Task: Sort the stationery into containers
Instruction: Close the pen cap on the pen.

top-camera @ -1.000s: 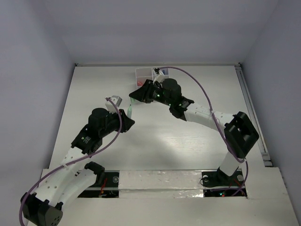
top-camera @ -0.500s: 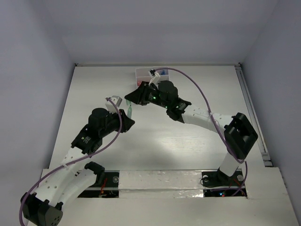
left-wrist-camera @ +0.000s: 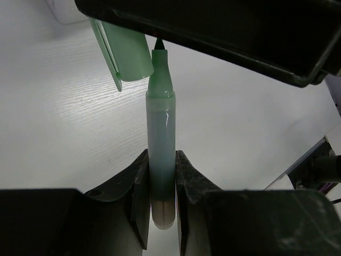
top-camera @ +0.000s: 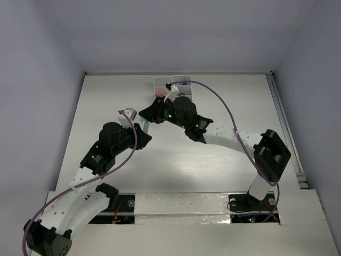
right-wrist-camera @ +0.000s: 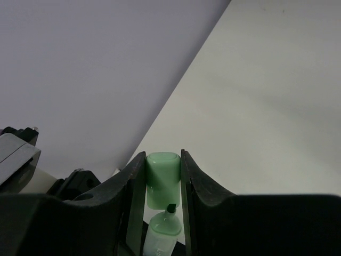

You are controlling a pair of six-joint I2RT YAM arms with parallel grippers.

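Observation:
My left gripper point(left-wrist-camera: 161, 184) is shut on the lower barrel of a pale-green marker point(left-wrist-camera: 161, 144), which stands uncapped with its dark tip pointing away from the fingers. My right gripper point(right-wrist-camera: 162, 173) is shut on the marker's pale-green cap point(right-wrist-camera: 162, 178). The cap point(left-wrist-camera: 126, 50) hangs just off the tip, a little to one side and not seated on it. In the top view the two grippers meet left of centre, the left gripper point(top-camera: 139, 128) below the right gripper point(top-camera: 146, 113), with the marker point(top-camera: 145, 125) between them. The white organiser box point(top-camera: 171, 85) stands at the table's far edge, partly hidden by the right wrist.
A pink-red bit point(top-camera: 160, 94) lies in a left compartment of the box and something blue point(top-camera: 185, 82) in a right one. The right arm's purple cable point(top-camera: 224, 98) arcs over the table's right half. A rail point(top-camera: 285, 128) runs along the right edge.
My right gripper has shifted slightly left and toward me with the cap, still close to the marker's tip. The left gripper and marker have stayed put.

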